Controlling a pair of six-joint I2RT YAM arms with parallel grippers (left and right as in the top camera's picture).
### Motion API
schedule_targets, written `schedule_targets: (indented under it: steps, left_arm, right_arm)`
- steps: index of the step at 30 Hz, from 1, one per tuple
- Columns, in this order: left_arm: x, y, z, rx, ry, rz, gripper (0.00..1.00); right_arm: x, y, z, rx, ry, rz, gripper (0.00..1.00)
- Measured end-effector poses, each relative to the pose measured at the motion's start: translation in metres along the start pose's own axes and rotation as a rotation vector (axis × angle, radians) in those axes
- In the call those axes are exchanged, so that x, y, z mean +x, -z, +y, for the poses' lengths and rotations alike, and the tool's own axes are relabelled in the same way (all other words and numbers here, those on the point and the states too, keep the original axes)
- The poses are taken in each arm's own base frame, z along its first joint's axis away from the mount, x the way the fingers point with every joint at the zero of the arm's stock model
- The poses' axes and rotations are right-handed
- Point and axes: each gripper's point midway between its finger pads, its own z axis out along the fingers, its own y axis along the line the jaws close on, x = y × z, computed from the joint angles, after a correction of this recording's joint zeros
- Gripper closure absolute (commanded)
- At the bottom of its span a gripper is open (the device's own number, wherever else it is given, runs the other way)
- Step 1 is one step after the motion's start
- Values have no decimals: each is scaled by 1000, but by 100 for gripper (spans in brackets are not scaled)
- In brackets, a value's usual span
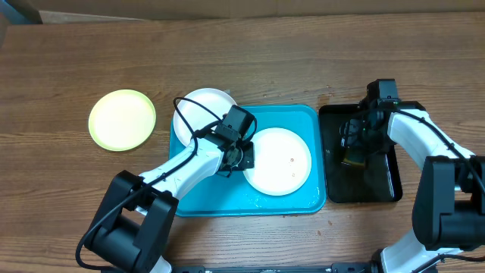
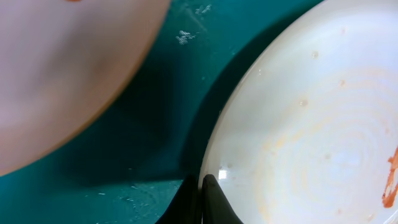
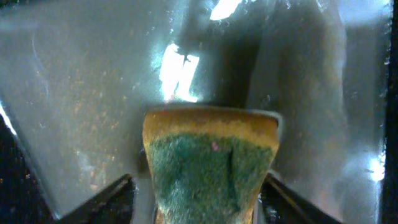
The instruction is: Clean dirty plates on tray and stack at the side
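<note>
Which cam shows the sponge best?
Right wrist: the sponge fills the lower middle of the frame, green scrub face and yellow body clear. Overhead shows only a small sliver on the black tray. Left wrist: not visible.

The overhead view looks straight down from well above, taking in the whole table (image 1: 265, 45). The left wrist view sits very close over the turquoise tray (image 2: 155, 143), angled down at the rim of a white plate (image 2: 311, 124) (overhead shows both at centre). The right wrist view faces down, close, at a sponge (image 3: 208, 168) on the black tray (image 3: 74, 93), seen overhead at right.
</note>
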Motion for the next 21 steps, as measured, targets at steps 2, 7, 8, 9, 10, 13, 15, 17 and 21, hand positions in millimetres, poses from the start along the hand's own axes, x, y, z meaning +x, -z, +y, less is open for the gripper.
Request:
schedule_targets:
  steps: [2, 7, 8, 9, 10, 13, 15, 17, 21]
  left_arm:
    - [-2, 1, 6, -5, 20, 2, 96]
    - [-6, 2, 16, -6, 55, 6, 94]
    - [-6, 2, 16, -6, 56, 6, 93]
    - [-7, 2, 16, -7, 56, 6, 93]
    - [-6, 2, 16, -7, 56, 6, 93]
    - [-6, 2, 17, -8, 56, 9, 92]
    - [-6, 2, 17, -9, 56, 9, 91]
    - [-5, 2, 17, -10, 56, 10, 90]
    - [-5, 2, 17, -10, 57, 12, 89]
  right_arm:
    - [-1, 1, 1, -4, -3, -1, 44]
    - [-3, 4, 2, -7, -19, -2, 51]
    - [-2, 4, 2, -7, -29, 4, 52]
    - [0, 4, 2, -4, -38, 11, 53]
    - [1, 4, 1, -1, -44, 14, 54]
    - [2, 4, 0, 20, -53, 18, 55]
    - [3, 4, 2, 26, -47, 18, 55]
    - [4, 4, 4, 30, -38, 18, 56]
    - [7, 4, 11, 40, -14, 22, 56]
